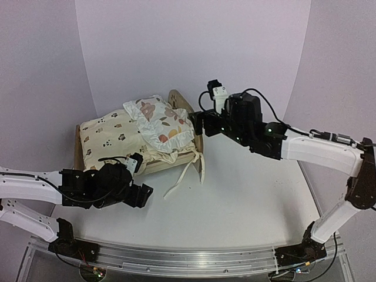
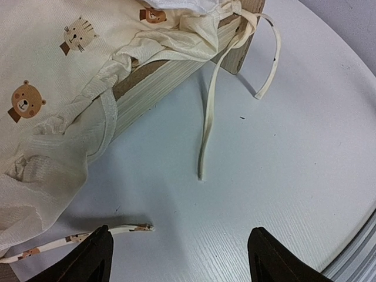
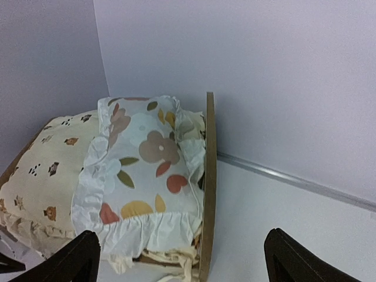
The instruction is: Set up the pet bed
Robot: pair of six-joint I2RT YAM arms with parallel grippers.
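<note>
The white tabletop (image 1: 252,194) carries the light-wood pet bed frame (image 1: 178,98) at its far left, filled by the cream animal-print cushion (image 1: 111,136), with the ruffled white floral pillow (image 1: 161,122) against the headboard. Cream tie strings (image 2: 207,129) trail loose at the corner. The left hand (image 2: 182,258) and right hand (image 3: 182,258) are both spread and empty; squaring the pillow probably wants gentle nudges, clear of the ties

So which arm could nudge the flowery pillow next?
Probably the right. The right gripper is open and faces the pillow beside the headboard. The left gripper hangs by the loose ties.
</note>
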